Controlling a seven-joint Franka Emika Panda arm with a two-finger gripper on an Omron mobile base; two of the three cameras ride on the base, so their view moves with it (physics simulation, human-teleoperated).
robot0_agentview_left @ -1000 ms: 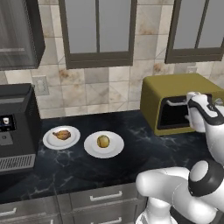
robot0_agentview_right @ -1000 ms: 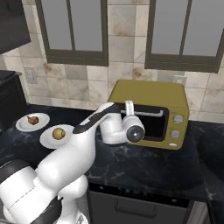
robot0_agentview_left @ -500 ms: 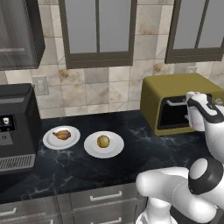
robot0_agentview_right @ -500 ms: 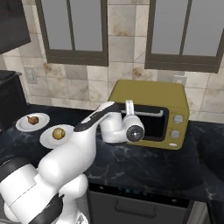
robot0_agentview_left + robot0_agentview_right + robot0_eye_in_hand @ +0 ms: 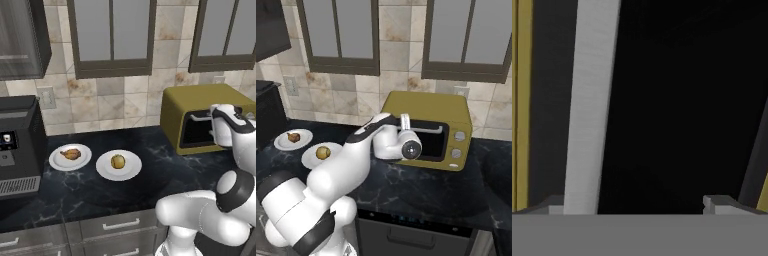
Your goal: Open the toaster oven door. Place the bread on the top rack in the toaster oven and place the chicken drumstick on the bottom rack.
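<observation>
My arm has shifted slightly since the earlier frame: my gripper (image 5: 634, 202), jaws apart, sits at the oven door (image 5: 677, 100), handle (image 5: 591, 100) just ahead between them.

1. The toaster oven (image 5: 186, 105) has a smooth, matt olive-yellow shell.
2. The toaster oven door (image 5: 432, 146) is dark, glassy and smooth.
3. Its handle (image 5: 589, 105) looks like brushed silver metal.
4. The counter (image 5: 160, 172) is glossy black stone with pale veins.
5. The wall tiles (image 5: 115, 102) are mottled beige stone.
6. The plates (image 5: 131, 167) are smooth white.
</observation>
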